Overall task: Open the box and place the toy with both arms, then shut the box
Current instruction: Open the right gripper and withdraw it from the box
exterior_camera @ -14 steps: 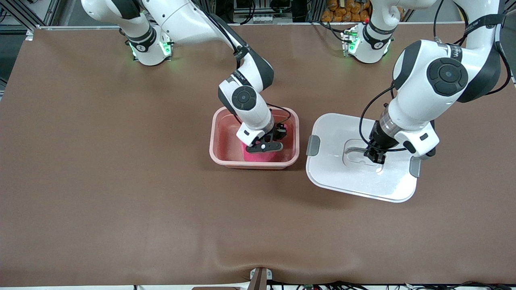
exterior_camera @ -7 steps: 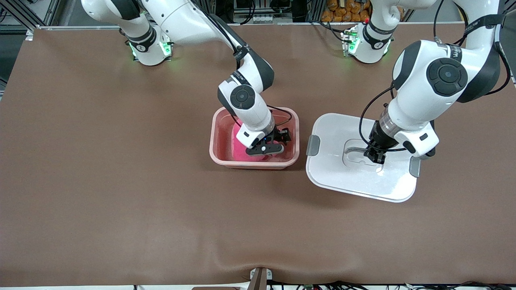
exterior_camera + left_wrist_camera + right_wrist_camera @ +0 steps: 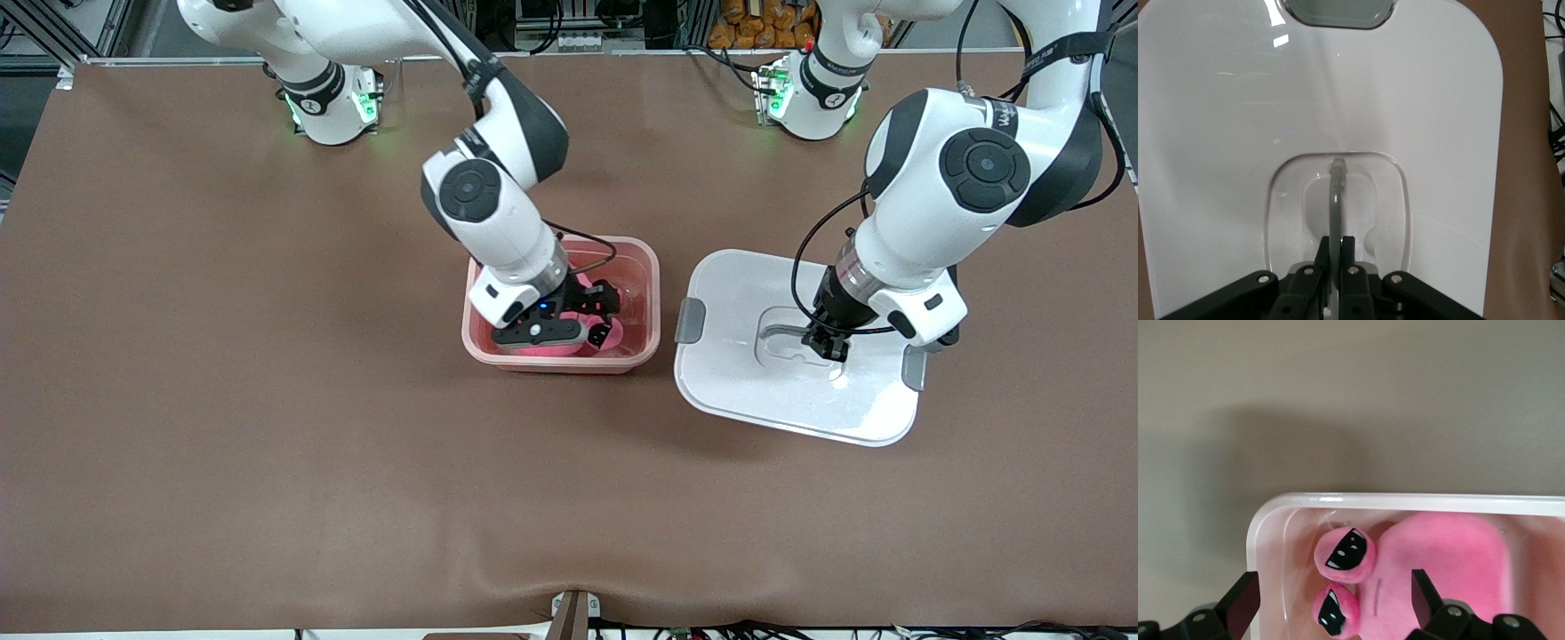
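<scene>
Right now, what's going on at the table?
The toy lies in the open box. The right gripper hangs over it with jaws open, nothing held. The lid is held up above the table beside the box, toward the left arm's end, and the left gripper is shut on the lid's handle. The box is not yet closed.

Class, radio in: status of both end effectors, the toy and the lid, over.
Right end effector open over the box, toy inside. Left end effector shut on lid handle, lid held above table. Nothing in the way.
</scene>
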### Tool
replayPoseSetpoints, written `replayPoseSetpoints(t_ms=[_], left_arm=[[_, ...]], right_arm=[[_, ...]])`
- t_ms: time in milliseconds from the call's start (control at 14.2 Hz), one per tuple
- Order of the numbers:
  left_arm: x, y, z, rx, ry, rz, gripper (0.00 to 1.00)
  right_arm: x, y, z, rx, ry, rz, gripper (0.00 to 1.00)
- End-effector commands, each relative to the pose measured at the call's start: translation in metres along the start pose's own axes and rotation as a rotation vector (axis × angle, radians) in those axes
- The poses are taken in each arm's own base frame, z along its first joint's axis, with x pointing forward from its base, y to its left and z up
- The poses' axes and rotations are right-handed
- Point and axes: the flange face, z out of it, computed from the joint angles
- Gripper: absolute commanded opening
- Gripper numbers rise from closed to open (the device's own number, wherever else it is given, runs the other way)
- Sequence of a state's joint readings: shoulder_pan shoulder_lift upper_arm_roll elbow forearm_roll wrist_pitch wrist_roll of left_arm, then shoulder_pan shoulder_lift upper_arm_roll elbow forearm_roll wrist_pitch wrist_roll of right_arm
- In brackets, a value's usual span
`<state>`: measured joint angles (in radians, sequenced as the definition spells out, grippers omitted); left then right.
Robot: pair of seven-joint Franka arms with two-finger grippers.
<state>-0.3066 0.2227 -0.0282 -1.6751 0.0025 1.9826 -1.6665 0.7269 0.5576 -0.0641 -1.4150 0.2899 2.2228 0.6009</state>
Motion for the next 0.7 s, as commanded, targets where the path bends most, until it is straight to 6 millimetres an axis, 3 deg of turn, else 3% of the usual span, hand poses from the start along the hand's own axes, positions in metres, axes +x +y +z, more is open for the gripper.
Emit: replayPoseSetpoints(t_ms=[0,352,493,634], left_arm=[[-0.001,-0.007,-0.012,-0.018,-0.019,0.013,0.00],[-0.026,-0.005,-0.016,-0.025,-0.062,-0.002,0.00],[-0.049,-0.003,-0.020,-0.033,-0.078,-0.029,0.00],[-0.075,-0.002,-0.016,-0.034,-0.094,-0.062,0.00]], right_arm=[[0.021,0.041,-0.044,-0.044,-0.008,0.048,1.00],[0.064,0.136,-0.117,-0.154,-0.024,-0.034,1.00],[0.070,0.185,-0.145,-0.165,-0.046,-0.089,1.00],[0.071,0.218,-0.175,-0.169,-0.064,-0.110,1.00]])
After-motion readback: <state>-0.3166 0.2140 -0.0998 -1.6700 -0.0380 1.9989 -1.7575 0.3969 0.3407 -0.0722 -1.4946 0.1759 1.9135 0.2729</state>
